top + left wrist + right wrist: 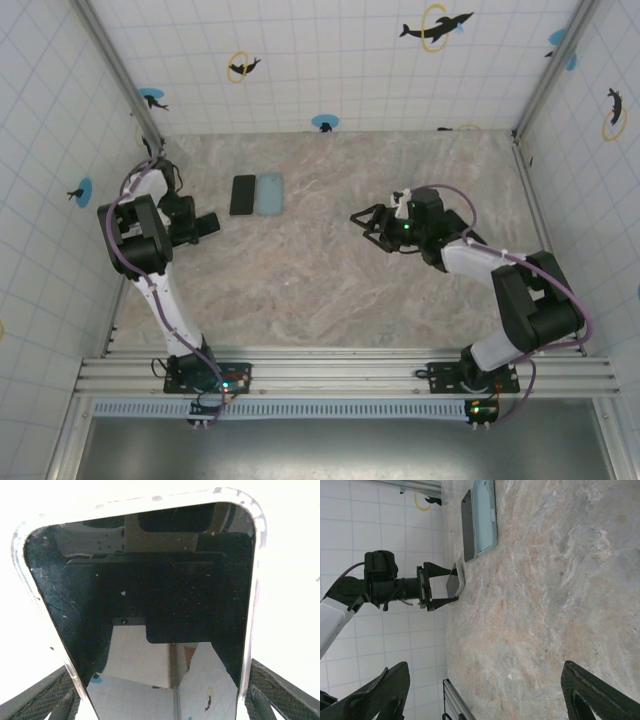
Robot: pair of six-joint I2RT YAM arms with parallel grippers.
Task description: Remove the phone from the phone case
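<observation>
A dark-screened phone (160,595) sits in a clear, white-rimmed phone case (256,580). My left gripper (160,702) is shut on the case's two long edges, and a mesh-padded finger (267,692) shows at each lower corner. From the right wrist view, the left gripper (447,586) holds the cased phone (453,583) tilted at the table's left side. In the top view the left gripper (210,224) is near the left wall. My right gripper (362,222) hovers open over mid-table with nothing between its fingers (600,695).
A bare black phone (242,195) and an empty light blue case (269,194) lie side by side on the marble table, at the back left, just beyond the left gripper. Tiled walls enclose the table on three sides.
</observation>
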